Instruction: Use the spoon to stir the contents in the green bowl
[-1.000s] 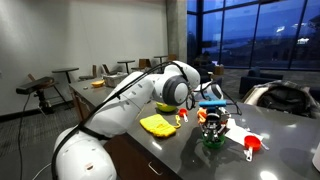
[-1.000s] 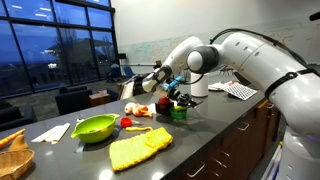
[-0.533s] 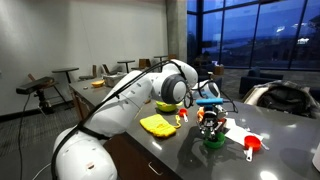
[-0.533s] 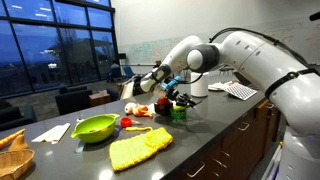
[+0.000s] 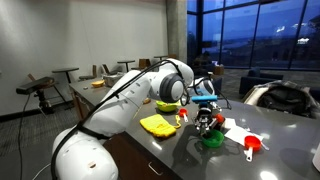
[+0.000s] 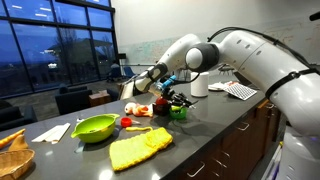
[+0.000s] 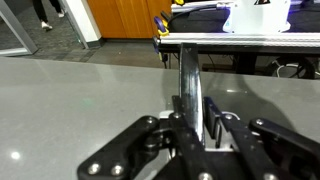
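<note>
Since the earlier frame the spoon [image 7: 190, 85] has edged slightly sideways, pointing down at the green bowl [image 5: 210, 141] on the worktop [image 5: 235, 165]. Jaws of the gripper [image 7: 195, 128] are clenched on its handle. Stirring seems underway, and the next move calls for small circles inside the rim without tipping the bowl.

In an exterior view the camera stands just behind the arm [image 5: 118, 102], whose base fills the near left. It faces along the counter [image 5: 176, 150] toward the windows [image 5: 262, 35] at the far right. In an exterior view from the counter's opposite end, the cloth [image 6: 138, 150] lies nearest and the arm enters from the right. Both views share the counter, cloth, green bowl [image 5: 212, 140] and gripper [image 5: 208, 122] at middle distance. The wrist view sits tight above the gripper, looking low across the counter to its far edge, with the spoon [image 7: 190, 80] mid-frame.
</note>
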Available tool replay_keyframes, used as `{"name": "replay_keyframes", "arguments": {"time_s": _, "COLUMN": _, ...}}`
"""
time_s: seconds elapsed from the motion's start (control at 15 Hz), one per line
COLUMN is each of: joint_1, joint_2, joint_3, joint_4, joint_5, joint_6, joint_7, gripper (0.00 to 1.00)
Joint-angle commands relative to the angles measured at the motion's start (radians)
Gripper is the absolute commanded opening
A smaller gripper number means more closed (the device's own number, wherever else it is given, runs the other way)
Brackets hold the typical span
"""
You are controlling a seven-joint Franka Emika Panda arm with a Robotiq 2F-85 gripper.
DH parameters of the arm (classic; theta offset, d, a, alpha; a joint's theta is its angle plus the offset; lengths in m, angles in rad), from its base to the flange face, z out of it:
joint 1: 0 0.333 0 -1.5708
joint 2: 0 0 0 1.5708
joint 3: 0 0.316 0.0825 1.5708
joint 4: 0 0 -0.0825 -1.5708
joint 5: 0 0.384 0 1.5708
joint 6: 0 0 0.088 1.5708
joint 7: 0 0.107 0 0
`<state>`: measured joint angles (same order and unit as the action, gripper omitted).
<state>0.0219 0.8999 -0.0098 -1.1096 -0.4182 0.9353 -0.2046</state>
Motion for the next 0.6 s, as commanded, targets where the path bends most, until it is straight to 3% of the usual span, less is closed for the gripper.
{"name": "replay_keyframes", "arguments": {"time_s": 0.0, "joint_1": 0.007, "joint_2": 0.001, "joint_3": 0.011, "joint_4": 0.025, "joint_5": 0.022, "joint_6": -0.017, "joint_7": 0.011, "gripper": 0.06}}
{"name": "replay_keyframes", "arguments": {"time_s": 0.53, "joint_1": 0.023, "joint_2": -0.046, "joint_3": 0.014, "joint_4": 0.011, "joint_5": 0.023, "joint_6": 0.001, "joint_7": 0.031, "gripper": 0.06}}
